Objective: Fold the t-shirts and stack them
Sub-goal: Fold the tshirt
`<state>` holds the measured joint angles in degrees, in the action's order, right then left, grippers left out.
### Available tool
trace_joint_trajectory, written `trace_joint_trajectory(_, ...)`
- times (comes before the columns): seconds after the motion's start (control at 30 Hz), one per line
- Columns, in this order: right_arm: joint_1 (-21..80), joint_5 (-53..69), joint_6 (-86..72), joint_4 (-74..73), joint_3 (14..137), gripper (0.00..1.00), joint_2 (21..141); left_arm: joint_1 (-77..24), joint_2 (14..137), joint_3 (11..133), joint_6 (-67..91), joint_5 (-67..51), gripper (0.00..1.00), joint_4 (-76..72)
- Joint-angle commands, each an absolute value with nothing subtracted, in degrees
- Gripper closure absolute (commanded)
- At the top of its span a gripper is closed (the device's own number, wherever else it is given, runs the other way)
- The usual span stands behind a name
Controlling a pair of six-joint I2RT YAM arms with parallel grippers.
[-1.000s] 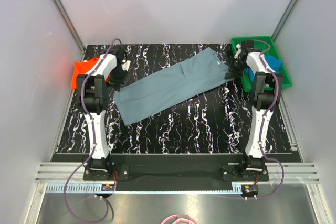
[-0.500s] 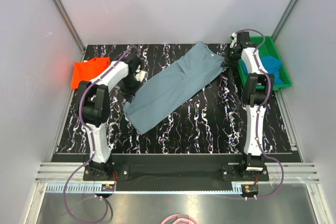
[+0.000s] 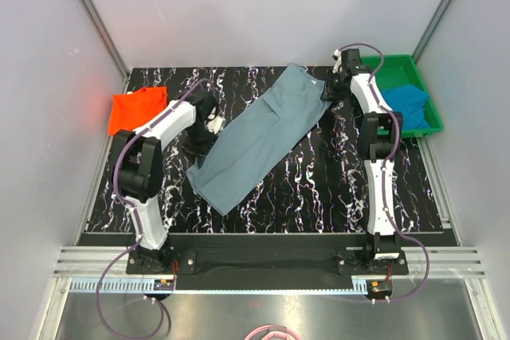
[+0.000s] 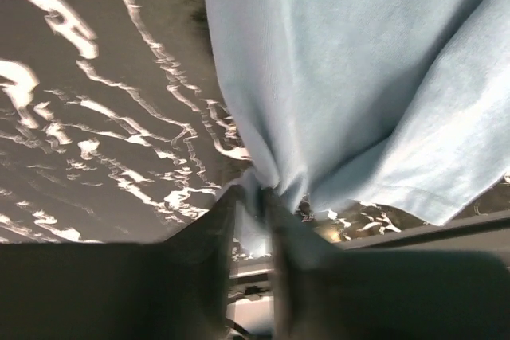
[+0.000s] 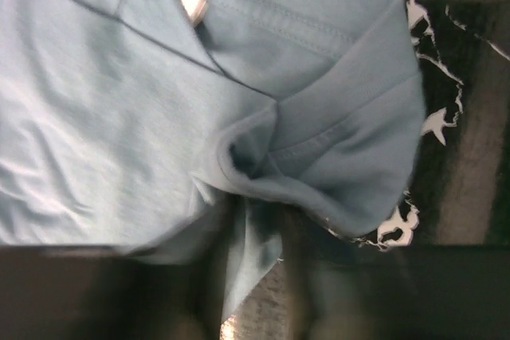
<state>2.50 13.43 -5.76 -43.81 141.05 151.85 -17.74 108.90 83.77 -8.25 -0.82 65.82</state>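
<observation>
1. The grey-blue t-shirt [image 3: 259, 139] is seen spread diagonally on the tabletop [image 3: 319, 189], left of the green tray [image 3: 396, 59], with the left pincer [image 3: 209, 125] and right pincer [image 3: 328, 91] at its ends.
2. A gathered fold is gripped by the left pincer.
3. Cloth is seen within the blurred right pincer; whether it is clamped cannot be told.

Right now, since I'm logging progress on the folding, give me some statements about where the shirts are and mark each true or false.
1. The dusty grey-blue cloth t-shirt lies diagonally on the black marbled table. True.
2. The orange-red cloth t-shirt is stacked on top of it. False: it lies apart, at the table's far left.
3. The bright blue cloth t-shirt lies in the green plastic tray. True.
4. The tray sits at the table's left side. False: it is at the far right.
</observation>
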Motion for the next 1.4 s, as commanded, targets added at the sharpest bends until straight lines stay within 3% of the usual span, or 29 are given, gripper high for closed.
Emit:
trace_joint_trajectory(0.0, 2.4, 7.6, -3.1, -44.6, 137.6, 0.57, 144.3, -17.1, 104.7, 85.2, -7.4, 4.4, 0.61, 64.8)
trace_joint_trajectory(0.03, 2.4, 7.1, -2.9, -44.8, 135.0, 0.54, 140.9, -16.7, 104.4, 87.0, -7.6, 5.4, 0.52, 64.5)
trace_joint_trajectory(0.07, 2.1, 7.3, -2.8, -45.0, 133.5, 0.49, 139.1, -15.9, 104.2, 88.2, -7.9, 7.2, 0.36, 64.3)
trace_joint_trajectory(0.13, 2.1, 8.0, -3.0, -45.2, 130.2, 0.48, 133.7, -15.4, 104.4, 92.3, -8.3, 8.8, 0.28, 63.8)
trace_joint_trajectory(0.37, 3.3, 33.2, -10.3, -45.2, 119.5, 0.47, 125.5, -16.8, 108.0, 97.7, -8.7, -8.1, 0.30, 65.4)
trace_joint_trajectory(0.47, 4.8, 37.4, -13.8, -44.3, 115.6, 0.46, 126.4, -17.8, 111.7, 96.8, -8.2, -12.5, 0.30, 65.7)
trace_joint_trajectory(1.07, 7.1, 32.3, -12.8, -45.3, 119.1, 0.46, 139.6, -18.2, 125.9, 97.1, -7.4, -12.7, 0.32, 64.8)
trace_joint_trajectory(1.37, 7.1, 32.7, -12.7, -45.6, 133.1, 0.46, 149.2, -25.7, 125.0, 91.8, -5.7, -11.2, 0.31, 63.5)
